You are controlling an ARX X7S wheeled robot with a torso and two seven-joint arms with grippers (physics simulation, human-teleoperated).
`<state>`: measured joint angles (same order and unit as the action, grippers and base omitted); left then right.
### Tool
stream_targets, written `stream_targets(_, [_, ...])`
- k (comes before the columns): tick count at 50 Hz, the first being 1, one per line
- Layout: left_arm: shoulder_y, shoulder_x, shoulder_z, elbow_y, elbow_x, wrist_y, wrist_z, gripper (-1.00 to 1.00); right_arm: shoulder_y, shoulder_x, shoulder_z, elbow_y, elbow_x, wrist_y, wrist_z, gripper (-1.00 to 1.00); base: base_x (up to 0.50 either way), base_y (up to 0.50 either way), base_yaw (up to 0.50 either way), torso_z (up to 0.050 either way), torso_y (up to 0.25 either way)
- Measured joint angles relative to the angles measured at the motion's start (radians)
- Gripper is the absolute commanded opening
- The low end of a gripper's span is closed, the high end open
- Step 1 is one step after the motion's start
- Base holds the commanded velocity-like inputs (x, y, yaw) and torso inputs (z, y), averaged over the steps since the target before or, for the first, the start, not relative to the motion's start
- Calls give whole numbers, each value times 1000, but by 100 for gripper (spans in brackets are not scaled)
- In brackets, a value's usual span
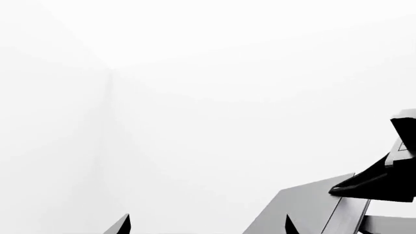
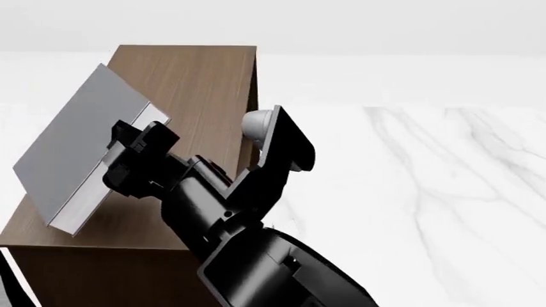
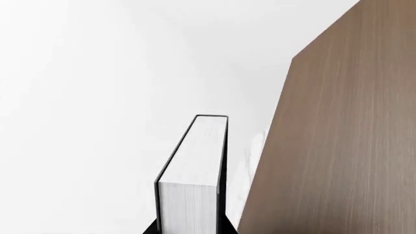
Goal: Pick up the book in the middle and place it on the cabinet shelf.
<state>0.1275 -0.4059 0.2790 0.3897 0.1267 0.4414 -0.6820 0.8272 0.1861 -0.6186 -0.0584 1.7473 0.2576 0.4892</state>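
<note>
Gripping the grey book (image 2: 73,147) by one edge, the right gripper (image 2: 128,157) is closed on it, holding it tilted over the wooden cabinet's (image 2: 201,83) top; the left gripper's state cannot be told.

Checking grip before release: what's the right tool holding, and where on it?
The right tool grips the grey book at the middle of one long edge, holding it tilted over the cabinet top.
</note>
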Motion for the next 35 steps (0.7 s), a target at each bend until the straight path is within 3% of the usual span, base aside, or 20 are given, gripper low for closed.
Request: stream_targets(35, [-4,-7,10,-8,-11,0,-6,100,-5,7,-25,32,-2,-14,-16,-100,1,0,0,0,1])
